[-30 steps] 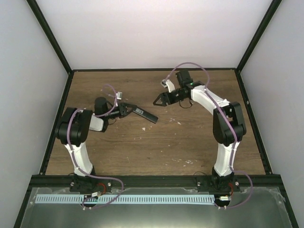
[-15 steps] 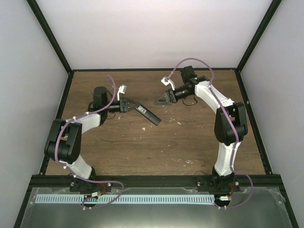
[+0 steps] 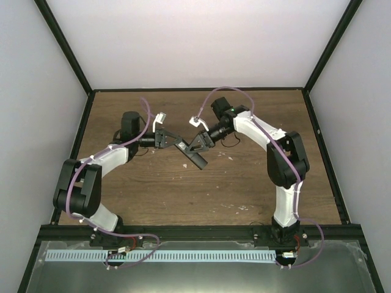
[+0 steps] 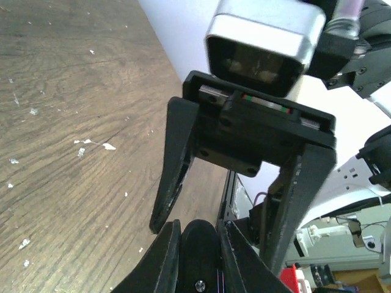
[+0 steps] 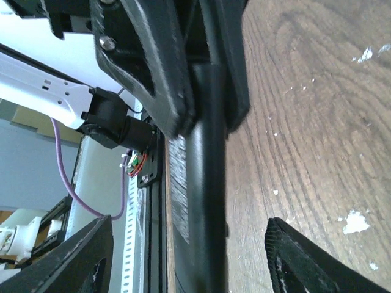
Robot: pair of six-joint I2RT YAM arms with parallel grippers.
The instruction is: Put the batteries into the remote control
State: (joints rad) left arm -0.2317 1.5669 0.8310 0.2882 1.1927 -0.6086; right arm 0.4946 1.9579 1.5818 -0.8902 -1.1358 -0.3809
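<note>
The remote control [image 3: 195, 156] is a slim black bar held above the table's middle. My left gripper [image 3: 166, 138] is shut on its left end. In the left wrist view, the remote's rounded end [image 4: 199, 253] sits clamped between my left fingers [image 4: 165, 256]. My right gripper [image 3: 197, 144] is open and straddles the remote from the right. In the right wrist view, the remote [image 5: 208, 183] runs down the centre. My right gripper [image 5: 189, 221] has its fingers [image 5: 82, 256] well apart on either side, not touching. The batteries are out of view.
Pale specks of debris [image 3: 227, 157] lie scattered on the wooden table [image 3: 183, 189]. Black frame rails [image 3: 195, 231] run along the table's edges, with white walls behind. A perforated white strip [image 3: 165, 256] lies below the near rail.
My right gripper has swung left from the back of the table and now straddles the remote. My left arm has stretched out, carrying the remote slightly right.
</note>
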